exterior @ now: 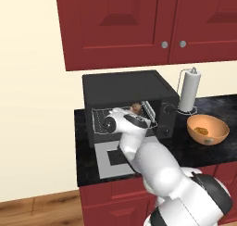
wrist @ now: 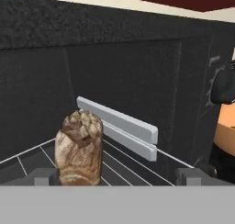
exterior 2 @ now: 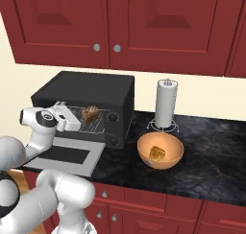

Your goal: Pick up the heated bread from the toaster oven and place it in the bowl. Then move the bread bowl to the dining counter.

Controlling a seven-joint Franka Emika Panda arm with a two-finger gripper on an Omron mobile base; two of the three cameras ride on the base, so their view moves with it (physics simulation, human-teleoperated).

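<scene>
The black toaster oven (exterior: 125,88) (exterior 2: 86,90) stands on the counter with its grey door (exterior: 113,159) (exterior 2: 67,156) dropped open. On its wire rack (wrist: 137,162) the heated bread (wrist: 79,147) (exterior: 136,108) (exterior 2: 90,114), a small golden-brown chunk, stands upright. My gripper (wrist: 117,177) (exterior 2: 76,121) reaches into the oven mouth, open, and the bread sits between the fingertips (wrist: 43,176), close to the left one and untouched. The orange-tan bowl (exterior: 217,134) (exterior 2: 173,156) rests on the counter right of the oven with a small brown piece inside. The dining counter is out of view.
A paper towel holder (exterior: 190,91) (exterior 2: 166,103) stands behind the bowl. Red upper cabinets (exterior: 139,21) hang over the oven. The oven's knobs (exterior: 169,108) face the bowl side. Grey bars (wrist: 118,122) run along the oven's inner side wall, right of the bread. Black counter (exterior 2: 211,156) stretches right.
</scene>
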